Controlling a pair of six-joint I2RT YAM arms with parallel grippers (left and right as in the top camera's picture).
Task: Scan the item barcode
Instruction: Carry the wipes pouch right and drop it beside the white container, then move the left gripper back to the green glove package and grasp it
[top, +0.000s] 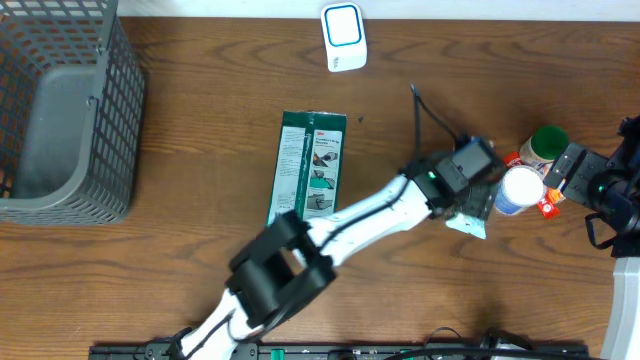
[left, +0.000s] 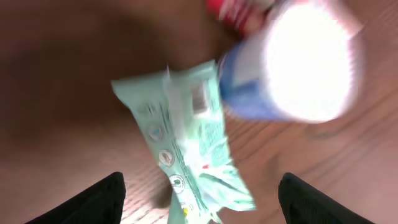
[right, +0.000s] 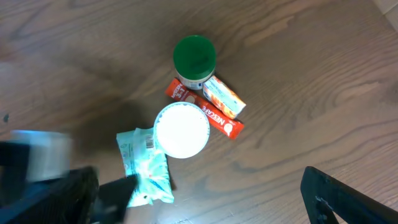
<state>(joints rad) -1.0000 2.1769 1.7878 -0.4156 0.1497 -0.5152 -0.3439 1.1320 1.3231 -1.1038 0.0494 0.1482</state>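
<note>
A teal wipes packet (left: 186, 143) lies flat on the wooden table, its barcode end near a white-lidded blue can (left: 305, 62). My left gripper (left: 202, 179) hovers over the packet with both dark fingers (left: 99, 199) spread wide on either side and apart from it. In the overhead view the left gripper (top: 468, 205) covers most of the packet (top: 468, 224). The white and blue scanner (top: 343, 37) stands at the table's far edge. My right gripper (top: 568, 172) stands open at the right, holding nothing.
A green packet (top: 310, 165) lies mid-table. Beside the can (right: 181, 130) are a green-lidded jar (right: 194, 56), a red Nescafe stick (right: 214, 118) and an orange packet (right: 224, 96). A grey mesh basket (top: 60, 110) stands at the far left.
</note>
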